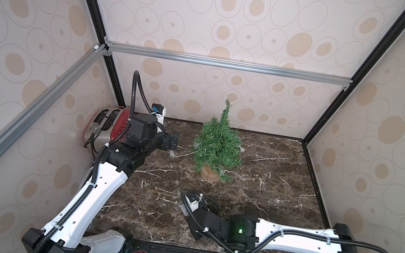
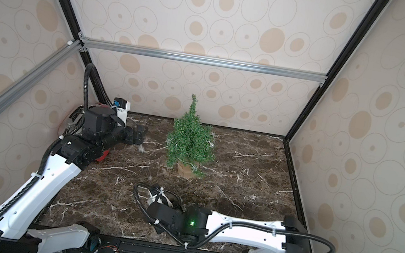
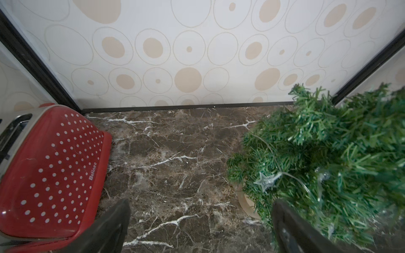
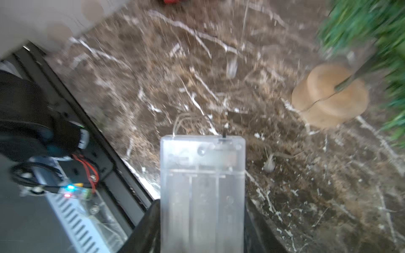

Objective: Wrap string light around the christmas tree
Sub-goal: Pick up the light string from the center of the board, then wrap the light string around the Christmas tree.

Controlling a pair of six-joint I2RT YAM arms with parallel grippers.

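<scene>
Clock bearings are read in the top views, 12 toward the back wall. In the 9–10 o'clock corner stands a red polka-dot toaster, not part of the job. Just toward 3 from it, the left hand hangs high over the bench, fingers spread to full width with nothing between them. The left wrist view shows bare marble in the gap and one finger at the edge of the needles. A small pale bulb appears to lie on the bench under that hand, with a faint line of wire running from it toward the tree. Next, at roughly 6–7 o'clock of the tree and near the front edge, the right hand is clamped on the clear battery box of the string light, a finger against each long side. The box's long axis runs in line with the fingers, wire end pointing away from the wrist. That view is motion-blurred, but the box is clear of the bench. The christmas tree stands upright on its tan base, a little toward 12 from bench centre. Part of the strand is in the branches: a star bulb on the 9 o'clock flank and a ball bulb at the 3 o'clock edge. Judgement: the move turns on the box sitting at 6 of the trunk with its wire leading toward 12. The right arm has the free end and would carry it round the tree; the left hand, nearer the 9 o'clock side, is placed to receive it.
</scene>
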